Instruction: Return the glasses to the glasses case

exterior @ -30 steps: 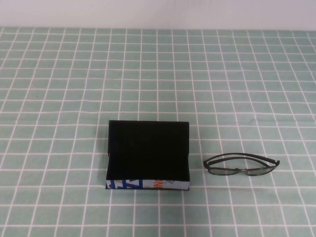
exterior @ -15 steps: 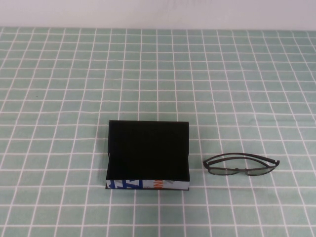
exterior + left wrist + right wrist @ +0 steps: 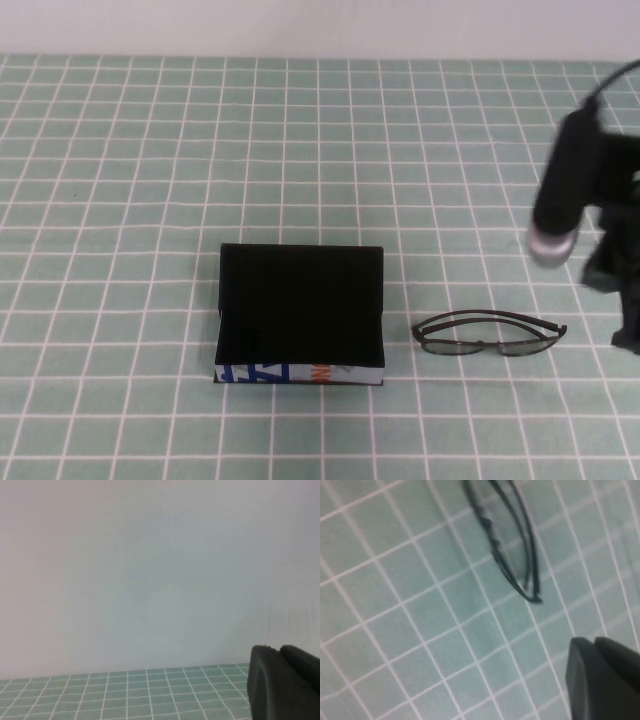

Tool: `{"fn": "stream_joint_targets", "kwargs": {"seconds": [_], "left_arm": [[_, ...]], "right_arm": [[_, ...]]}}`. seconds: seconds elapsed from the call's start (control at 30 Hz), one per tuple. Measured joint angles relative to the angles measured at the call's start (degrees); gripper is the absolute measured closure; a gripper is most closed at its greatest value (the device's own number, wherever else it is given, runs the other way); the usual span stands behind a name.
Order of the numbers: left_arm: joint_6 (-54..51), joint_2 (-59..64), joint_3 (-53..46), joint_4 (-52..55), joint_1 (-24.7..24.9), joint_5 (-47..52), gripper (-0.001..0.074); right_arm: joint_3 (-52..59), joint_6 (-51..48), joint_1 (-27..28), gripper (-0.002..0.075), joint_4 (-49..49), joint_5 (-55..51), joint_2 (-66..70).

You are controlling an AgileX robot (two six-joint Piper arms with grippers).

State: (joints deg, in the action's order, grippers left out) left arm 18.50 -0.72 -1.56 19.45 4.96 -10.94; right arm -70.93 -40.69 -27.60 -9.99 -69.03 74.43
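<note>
The glasses case (image 3: 300,300) lies open near the middle of the table, its lid raised at the back and its white front edge with blue and orange marks facing me. It is empty. The dark-framed glasses (image 3: 488,344) lie folded on the cloth just right of the case. My right gripper (image 3: 625,310) has come in at the right edge, right of the glasses and apart from them, fingers together. In the right wrist view the glasses (image 3: 495,547) lie beyond the right gripper (image 3: 592,642). My left gripper (image 3: 275,652) is shut, raised, and faces the wall.
A green checked cloth (image 3: 150,180) covers the whole table. A pale wall (image 3: 320,25) runs along the far edge. The right arm's dark link with its silvery end (image 3: 550,243) hangs over the right side.
My right arm has come into view from the right edge and now hangs right of the glasses. The glasses and the case have not moved.
</note>
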Motion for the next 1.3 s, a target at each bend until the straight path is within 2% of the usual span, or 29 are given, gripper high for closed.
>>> {"fn": "stream_joint_targets", "kwargs": {"seconds": [0.17,0.27,0.43,0.77,0.87,0.93,1.0,1.1,1.2,1.3], "left_arm": [[0.0,0.0,0.0,0.0,0.0,0.0,0.0737],[0.0,0.0,0.0,0.0,0.0,0.1,0.0737],[0.0,0.0,0.0,0.0,0.0,0.1,0.0737],[0.0,0.0,0.0,0.0,0.0,0.2,0.0737],[0.0,0.0,0.0,0.0,0.0,0.6,0.0737],[0.0,0.0,0.0,0.0,0.0,1.3,0.0737],[0.0,0.0,0.0,0.0,0.0,1.7,0.0737],[0.0,0.0,0.0,0.0,0.0,1.8,0.0737],[0.0,0.0,0.0,0.0,0.0,1.8,0.0737],[0.0,0.0,0.0,0.0,0.0,1.8,0.0737]], "right_arm": [[-0.9,-15.6,0.3,0.0737,9.2,-1.4,5.1],[-0.9,-19.7,2.0,0.0737,12.7,-1.2,8.5],[-1.1,-21.3,4.4,0.0737,13.1,1.4,13.2],[-1.1,-21.7,4.5,0.0722,12.1,10.4,18.0],[-1.1,-21.8,4.5,0.0636,12.6,11.4,18.5],[-1.1,-21.8,4.5,0.0515,13.2,11.8,18.9],[-1.1,-21.8,4.5,0.0363,13.7,12.4,19.5],[-1.1,-21.8,4.5,0.0189,16.6,13.6,20.1],[-1.1,-21.8,4.5,0.0127,19.0,14.5,21.2],[-1.1,-21.8,4.5,0.011,18.7,14.7,22.3]]}}
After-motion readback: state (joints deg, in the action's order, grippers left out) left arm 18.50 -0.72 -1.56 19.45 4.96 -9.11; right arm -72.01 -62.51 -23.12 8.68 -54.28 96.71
